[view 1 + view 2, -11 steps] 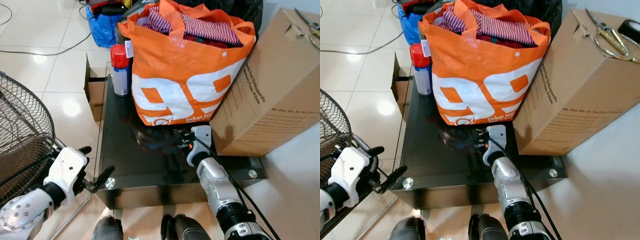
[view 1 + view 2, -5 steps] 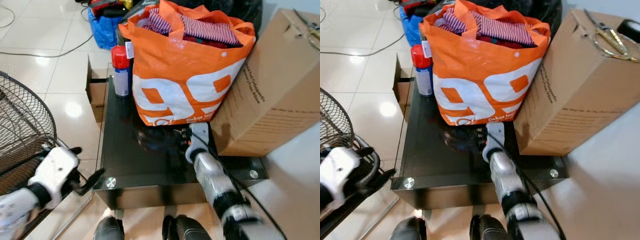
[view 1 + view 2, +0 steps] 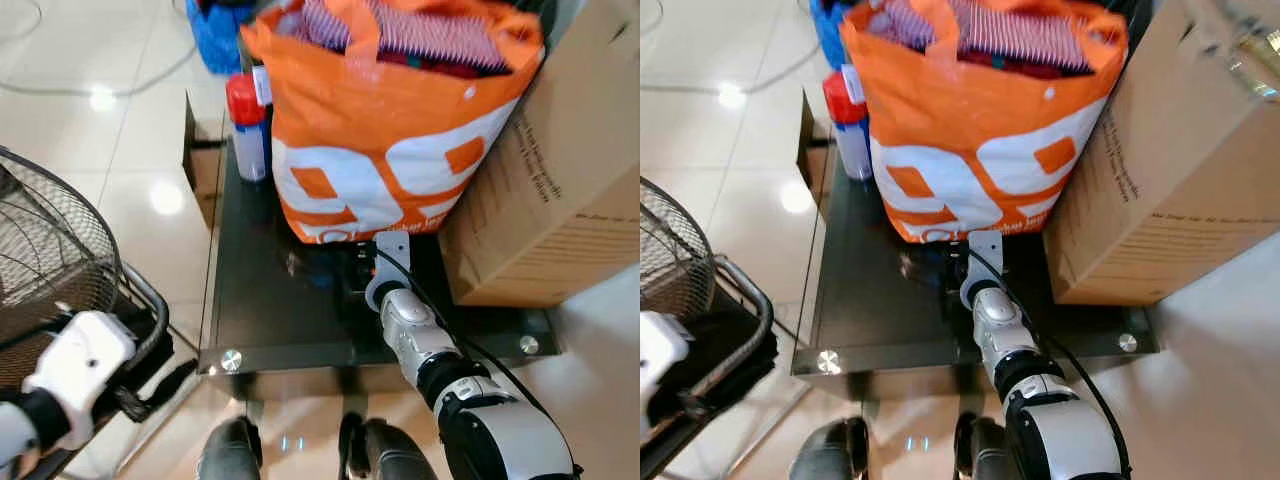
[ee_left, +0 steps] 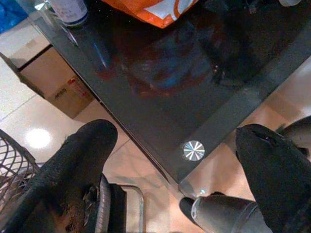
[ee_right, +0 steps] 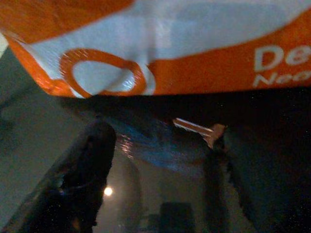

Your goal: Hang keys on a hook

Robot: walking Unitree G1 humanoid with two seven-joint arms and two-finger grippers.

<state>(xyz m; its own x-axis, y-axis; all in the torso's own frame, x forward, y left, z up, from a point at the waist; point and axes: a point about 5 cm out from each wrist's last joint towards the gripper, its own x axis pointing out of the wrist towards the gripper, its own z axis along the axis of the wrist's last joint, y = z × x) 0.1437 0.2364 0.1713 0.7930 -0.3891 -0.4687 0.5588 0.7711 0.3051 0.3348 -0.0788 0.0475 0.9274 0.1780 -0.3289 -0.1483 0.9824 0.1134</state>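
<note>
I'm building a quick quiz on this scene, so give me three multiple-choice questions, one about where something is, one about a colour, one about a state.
1. Where is the right gripper?
A. over the black glass table, at the foot of the orange bag
B. inside the cardboard box
C. on the floor tiles

2. What colour is the spray can's cap?
A. green
B. red
C. yellow

3. How are the left gripper's fingers?
A. clamped on a cloth
B. pressed together
C. spread apart, holding nothing

Answers: 1 A, the arm reaches across the table to the bag's base. 2 B, the cap is red. 3 C, the left wrist view shows a wide gap between the fingers.
</note>
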